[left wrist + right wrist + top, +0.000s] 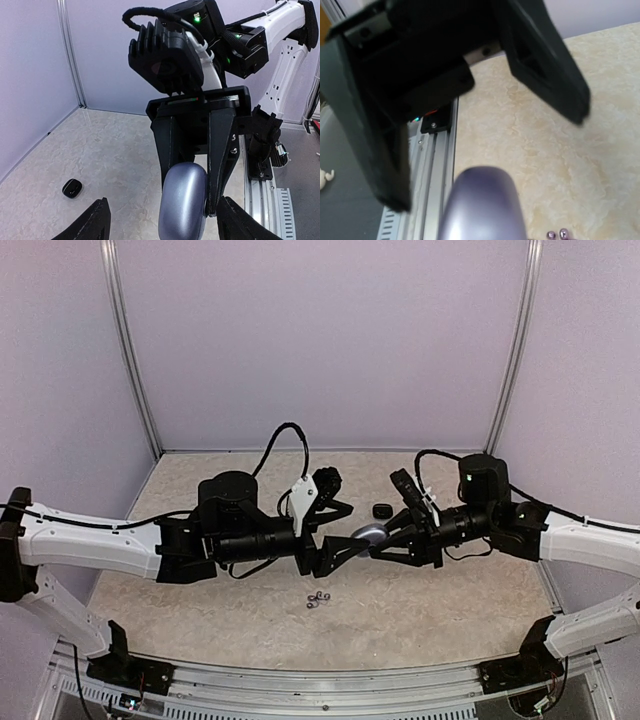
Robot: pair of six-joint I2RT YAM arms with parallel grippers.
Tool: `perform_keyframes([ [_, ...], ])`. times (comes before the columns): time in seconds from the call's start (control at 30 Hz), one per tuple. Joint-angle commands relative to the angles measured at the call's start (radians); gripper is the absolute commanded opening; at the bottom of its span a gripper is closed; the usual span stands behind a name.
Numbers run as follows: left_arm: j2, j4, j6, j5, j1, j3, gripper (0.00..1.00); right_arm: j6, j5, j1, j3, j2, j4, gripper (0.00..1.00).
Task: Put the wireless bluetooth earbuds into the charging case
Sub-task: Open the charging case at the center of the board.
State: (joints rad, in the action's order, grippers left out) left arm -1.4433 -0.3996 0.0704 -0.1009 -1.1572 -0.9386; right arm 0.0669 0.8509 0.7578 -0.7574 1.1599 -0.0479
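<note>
A lavender-silver charging case is held closed in the air over the middle of the table. My right gripper is shut on it. The left wrist view shows the right gripper's two black fingers clamping the case. My left gripper is open, with its fingers spread wide on either side of the case and not touching it. The case fills the bottom of the right wrist view. A small cluster of tiny earbuds lies on the table in front of the grippers. Two with pinkish tips show in the right wrist view.
A small black case lies on the table behind the grippers; it also shows in the left wrist view. Lilac walls enclose the table on three sides. An aluminium rail runs along the near edge.
</note>
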Motion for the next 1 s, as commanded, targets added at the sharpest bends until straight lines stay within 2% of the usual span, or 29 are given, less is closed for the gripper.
perform_keyframes([
  [0.0,-0.023,0.017,-0.016,0.011,0.005,-0.033,0.72,-0.037,-0.015,0.024,-0.035,-0.034,0.022,0.00],
  [0.37,-0.002,-0.009,-0.055,0.069,0.051,-0.022,0.66,-0.056,0.017,0.032,-0.035,-0.038,0.041,0.00],
  [0.97,0.034,-0.041,-0.114,0.053,0.091,0.000,0.67,-0.111,-0.016,0.032,-0.043,-0.009,0.080,0.00],
])
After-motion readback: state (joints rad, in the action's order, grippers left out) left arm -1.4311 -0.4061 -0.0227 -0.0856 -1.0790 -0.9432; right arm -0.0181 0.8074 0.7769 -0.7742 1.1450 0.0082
